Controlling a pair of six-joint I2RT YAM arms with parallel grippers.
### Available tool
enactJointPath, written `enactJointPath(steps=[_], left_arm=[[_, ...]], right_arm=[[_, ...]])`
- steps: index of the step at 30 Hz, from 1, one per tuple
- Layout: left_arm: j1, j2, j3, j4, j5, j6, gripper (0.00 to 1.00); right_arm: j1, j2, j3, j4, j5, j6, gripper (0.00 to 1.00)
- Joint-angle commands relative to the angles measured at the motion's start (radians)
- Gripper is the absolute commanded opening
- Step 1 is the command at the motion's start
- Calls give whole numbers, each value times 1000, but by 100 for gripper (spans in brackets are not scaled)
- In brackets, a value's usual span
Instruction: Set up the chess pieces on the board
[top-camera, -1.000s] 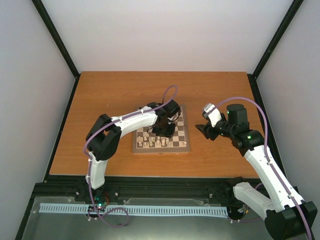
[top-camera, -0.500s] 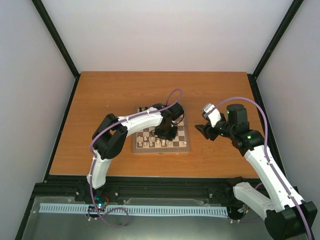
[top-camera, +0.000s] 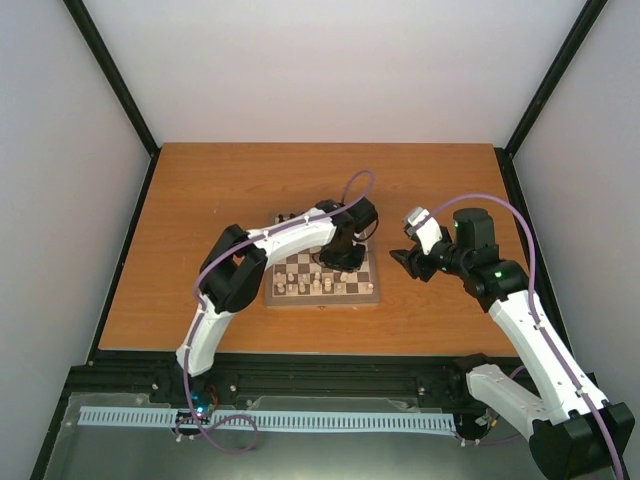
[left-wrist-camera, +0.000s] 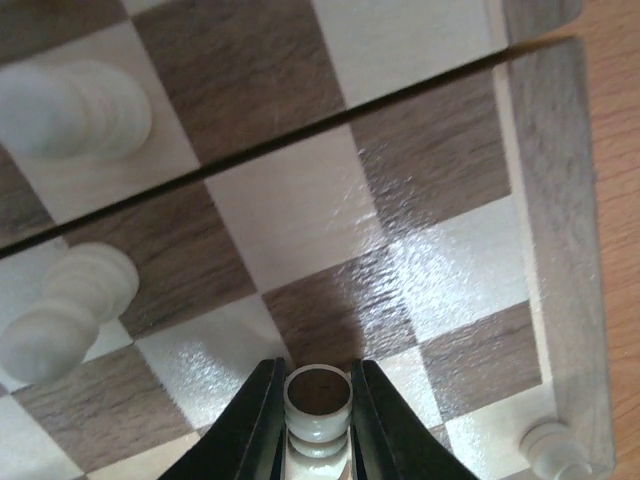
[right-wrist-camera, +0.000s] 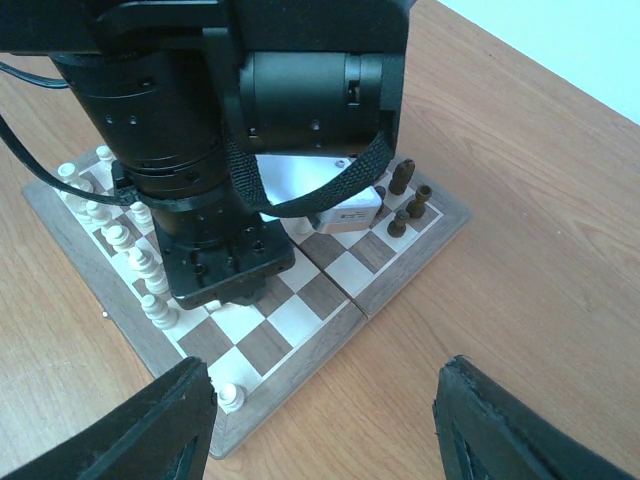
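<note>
The board (top-camera: 320, 301) lies mid-table with cream chess pieces (top-camera: 305, 286) along its near rows. My left gripper (top-camera: 343, 262) hangs low over the board's right half. In the left wrist view its jaws (left-wrist-camera: 317, 368) press both sides of a cream chess piece (left-wrist-camera: 318, 392) above the checkered squares, near the board's border (left-wrist-camera: 555, 250). My right gripper (top-camera: 405, 260) hovers open just off the board's right edge with nothing between its fingers (right-wrist-camera: 325, 385). A lone cream piece (right-wrist-camera: 231, 397) stands on the corner square beside its left finger.
Other cream pieces (left-wrist-camera: 75, 105) stand on nearby squares, and a few dark pieces (right-wrist-camera: 405, 200) stand at the board's far edge. The left arm's wrist (right-wrist-camera: 210, 150) fills the space above the board. Bare wooden table (top-camera: 200, 200) surrounds the board.
The left arm has shifted slightly rightward over the board and its jaws have narrowed onto the cream piece. The right arm has stayed still.
</note>
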Motion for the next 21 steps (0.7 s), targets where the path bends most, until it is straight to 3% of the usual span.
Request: enactJointPath(steps=[1,7,12,17,21], left_arm=[[-2,15,64,-12,-7,13,10],[17,-147,-3,140,17,-15,7],[29,-372,-128,311,-38,-73,6],[76,-593,-327,506,-51,-209,6],[112,-696,-404,625,-46,-345,6]], right_arm=[[-9,-6,-10,2,-8,-5,61],[-17,-26,12,36,44,54,61],[-56,16,72,63,18,135,67],[-68,85,148,141,-108,236,67],[-67,146,157,296,-250,342,60]])
